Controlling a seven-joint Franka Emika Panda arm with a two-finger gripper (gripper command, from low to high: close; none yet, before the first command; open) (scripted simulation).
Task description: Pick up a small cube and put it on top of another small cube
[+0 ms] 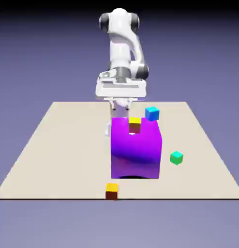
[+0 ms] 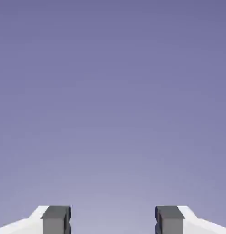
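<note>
Fingers [image 2: 56, 220] of the white two-finger gripper [image 2: 113, 220] stand spread wide, with only blue-violet backdrop [image 2: 113, 105] showing between and beyond them in the hand view. Plain teal-green small cube [image 1: 176, 158] lies on the pale beige tabletop [image 1: 49, 155], outside the pincer and well apart from it: in the exterior view it is lower in the picture and off toward the exterior view's right, closer to the camera than the hand. It sits near the big purple block [image 1: 136, 150] with its curved, hollowed side, on the block's exterior view's right, not touching it. By the block's upper edge show a bright blue cube [image 1: 152, 114] and a yellow-topped, brown-sided cube [image 1: 135, 125]; whether either rests on the block I cannot tell. Another yellow-topped brown cube [image 1: 112, 191] lies at the table's near edge, in front of the block and toward the exterior view's left.
</note>
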